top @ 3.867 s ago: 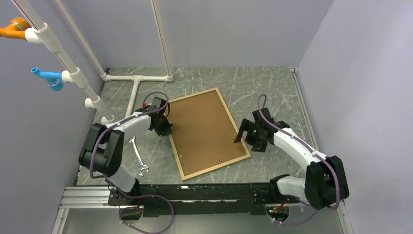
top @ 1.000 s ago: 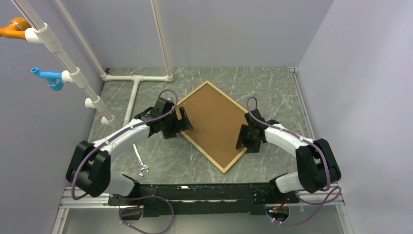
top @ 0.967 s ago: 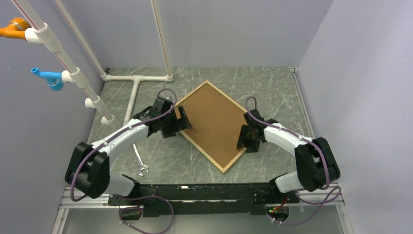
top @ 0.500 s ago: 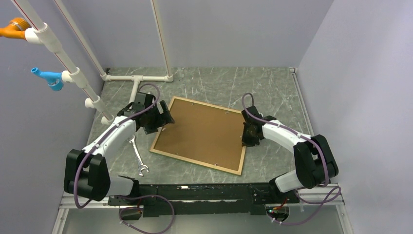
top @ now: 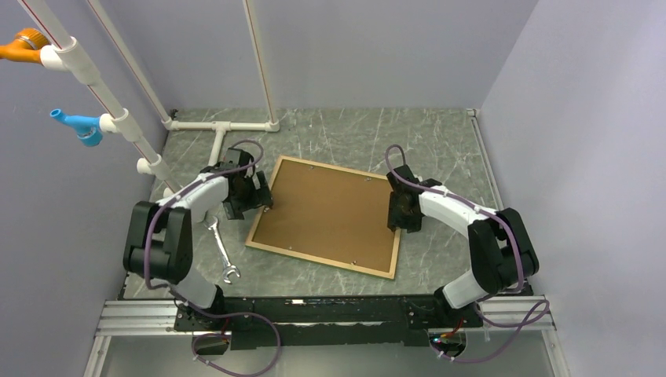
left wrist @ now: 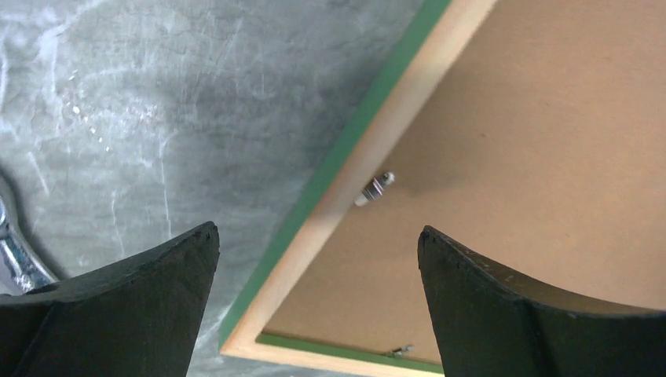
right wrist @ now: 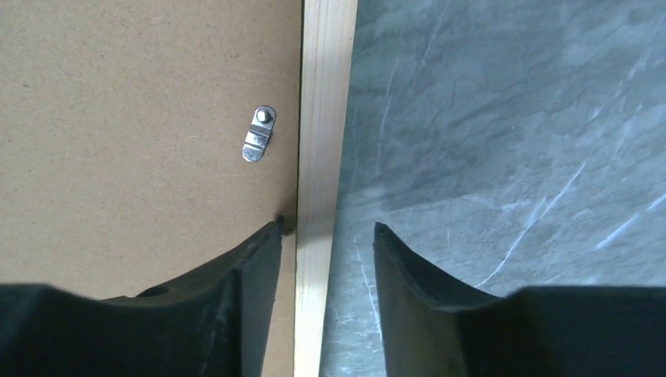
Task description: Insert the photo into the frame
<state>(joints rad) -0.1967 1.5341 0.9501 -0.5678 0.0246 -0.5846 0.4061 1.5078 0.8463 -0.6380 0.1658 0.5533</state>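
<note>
A white PVC pipe rack (top: pixel 102 102) stands along the far-left wall. It carries an orange fitting (top: pixel 23 43) and a blue fitting (top: pixel 78 126). Nearer, a chrome open-ended wrench (top: pixel 222 255) lies on the grey-green marbled counter (top: pixel 440 141), just left of the frame.

The left end effector (left wrist: pixel 316 229) is released. Its two black fingers stand spread wide over the left short side of the frame (left wrist: pixel 381 141), one over bare counter and the other over the brown backing board (top: pixel 326 216). Neither finger touches the frame. The left wrist view shows the rail's light tan face upward, a green outer edge, and a small metal clip (left wrist: pixel 373 188) at the rail's inner edge.

The frame lies flat in the middle of the counter between the two arms, back side up. The backing board fills it. Its long sides run roughly left to right and are skewed a little, so the right end sits nearer than the left.

The right end effector (right wrist: pixel 327 226) is at the frame's right short side, partly spread astride the tan rail. One fingertip is at the rail's inner edge on the board side. The other is over the counter, with a gap between it and the wood, so nothing is clamped. A small silver turn tab (right wrist: pixel 259 133) sits on the board just beside that rail.
</note>
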